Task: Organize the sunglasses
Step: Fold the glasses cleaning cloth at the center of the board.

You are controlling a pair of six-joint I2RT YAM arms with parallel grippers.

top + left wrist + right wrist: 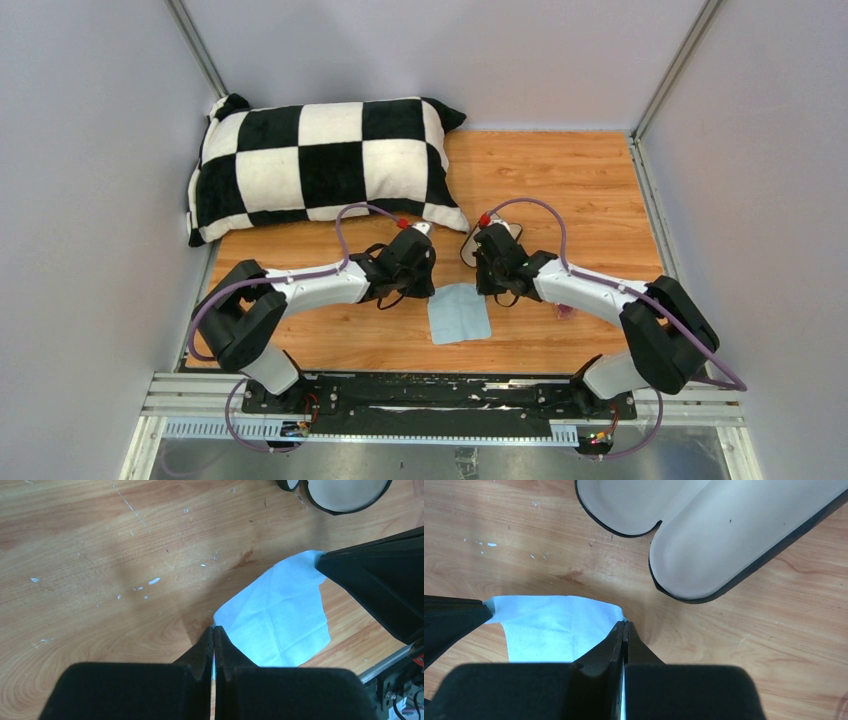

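Observation:
The sunglasses [563, 312] show only as a small pink patch on the table under my right forearm. A light blue cloth [458, 313] lies flat between the two arms. My left gripper [213, 628] is shut on its far left corner, and my right gripper [624, 623] is shut on its far right corner. In each wrist view the other gripper's tip pinches the opposite corner of the cloth [280, 615]. An open black case with beige lining [724, 535] lies just beyond the right gripper, with nothing inside it.
A black-and-white checked pillow [320, 165] lies at the back left of the wooden table [560, 190]. Grey walls close in both sides and the back. A metal rail [440, 405] runs along the near edge by the arm bases.

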